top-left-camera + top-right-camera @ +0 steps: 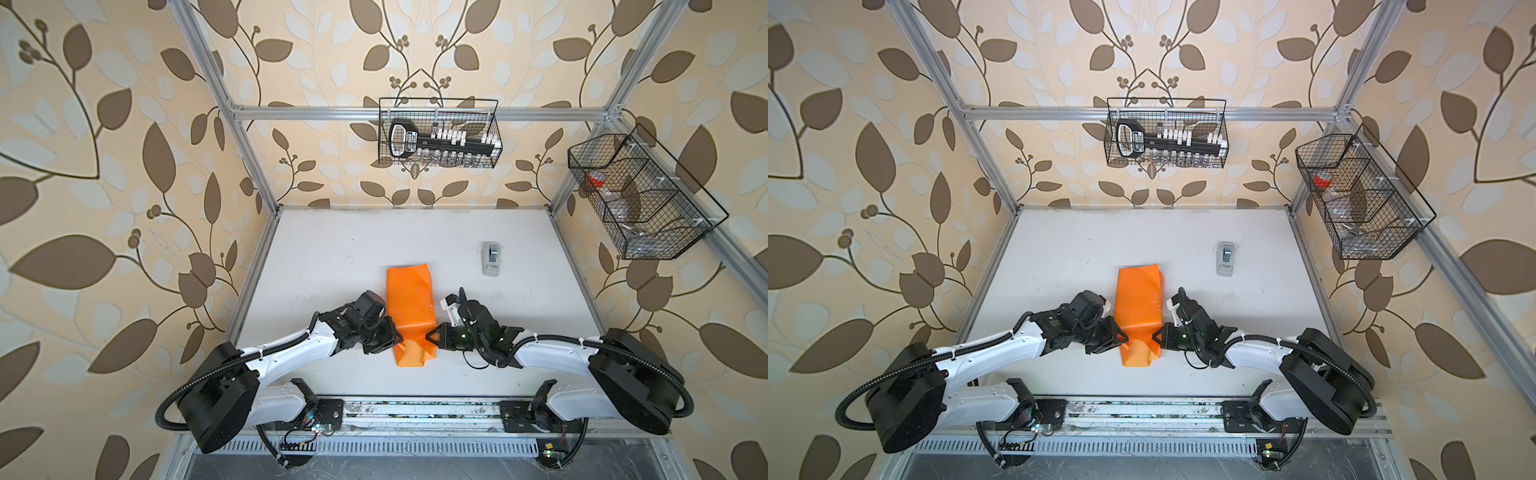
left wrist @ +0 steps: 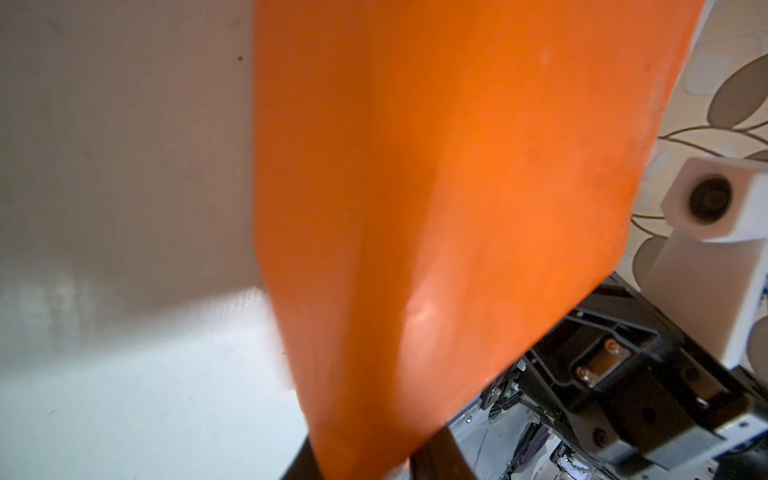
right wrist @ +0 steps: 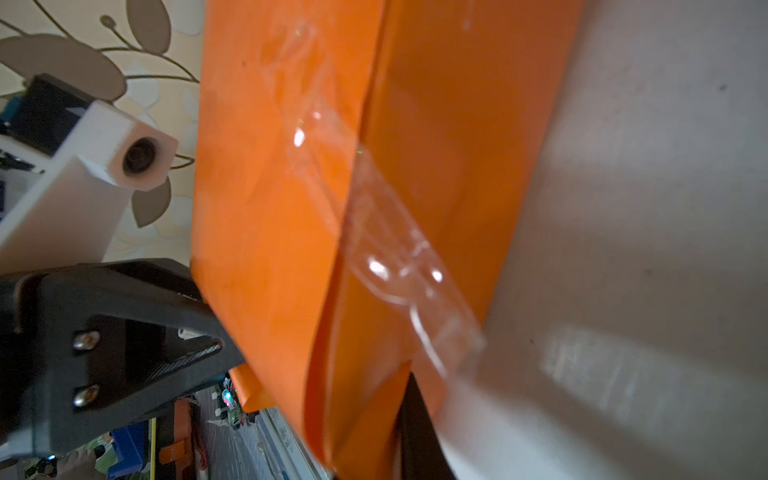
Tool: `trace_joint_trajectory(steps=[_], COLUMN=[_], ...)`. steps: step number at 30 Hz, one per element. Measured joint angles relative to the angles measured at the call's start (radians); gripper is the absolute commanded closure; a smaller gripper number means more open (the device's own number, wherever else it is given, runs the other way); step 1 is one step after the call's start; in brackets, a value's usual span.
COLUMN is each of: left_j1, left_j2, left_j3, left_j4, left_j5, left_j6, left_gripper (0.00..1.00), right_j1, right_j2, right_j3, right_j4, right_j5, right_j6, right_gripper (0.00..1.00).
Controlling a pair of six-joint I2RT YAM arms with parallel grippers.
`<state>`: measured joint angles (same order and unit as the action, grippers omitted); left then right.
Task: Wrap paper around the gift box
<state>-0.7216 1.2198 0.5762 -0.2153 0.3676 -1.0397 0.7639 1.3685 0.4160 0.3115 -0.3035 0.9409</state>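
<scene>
No writing can be made out anywhere.

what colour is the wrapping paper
Bright orange; the paper shows best in a top view.

White arms (image 1: 291, 353), black joints (image 1: 220, 386), ribbed black cables (image 1: 159, 413), silver-screwed black left tool (image 3: 224, 353).

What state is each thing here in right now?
paper: folded into a tube, pinched narrow near one end.
tape strip: stuck across the paper's seam, wrinkled.
gift box: not visible.
left end effector: shut on the paper's edge.
right end effector: shut on the opposite edge.
tape dispenser: standing apart, untouched.
</scene>
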Motion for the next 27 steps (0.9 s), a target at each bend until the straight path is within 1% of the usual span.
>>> trace_joint_trajectory(steps=[4, 5, 11, 14, 16, 17, 18, 23, 27], left_j1=[0.0, 0.0, 0.0, 0.0, 0.0, 0.0, 0.0, 0.0, 0.0], left_j2=[0.0, 0.0, -0.004, -0.007, -0.007, -0.006, -0.005, 0.007, 0.006], left_j3=[-0.012, -0.017, -0.037, -0.039, -0.04, -0.04, -0.041, -0.042, -0.042], left_j4=[0.021, 0.03, 0.04, 0.042, 0.043, 0.045, 0.049, 0.065, 0.066], left_j5=[0.004, 0.006, 0.018, 0.018, 0.019, 0.02, 0.022, 0.027, 0.029], left_j6=[-0.025, -0.032, -0.05, -0.052, -0.052, -0.052, -0.052, -0.053, -0.053], left_gripper=[0.77, 0.77, 0.75, 0.74, 0.74, 0.74, 0.74, 0.74, 0.73], right_j1=[0.002, 0.002, 0.002, 0.002, 0.003, 0.004, 0.005, 0.008, 0.015], right_j2=[0.0, -0.003, -0.07, -0.126, -0.161, -0.172, -0.178, -0.174, -0.143], right_j3=[-0.001, -0.003, -0.035, -0.051, -0.06, -0.061, -0.061, -0.061, -0.058], right_j4=[0.015, 0.018, 0.021, 0.014, 0.009, 0.006, 0.005, 0.004, 0.008], right_j5=[-0.012, -0.014, -0.018, -0.017, -0.012, -0.01, -0.008, -0.005, -0.006], right_j6=[0.022, 0.027, 0.055, 0.061, 0.069, 0.069, 0.072, 0.077, 0.087], right_gripper=[0.8, 0.78, 0.56, 0.41, 0.33, 0.24, 0.21, 0.19, 0.23])
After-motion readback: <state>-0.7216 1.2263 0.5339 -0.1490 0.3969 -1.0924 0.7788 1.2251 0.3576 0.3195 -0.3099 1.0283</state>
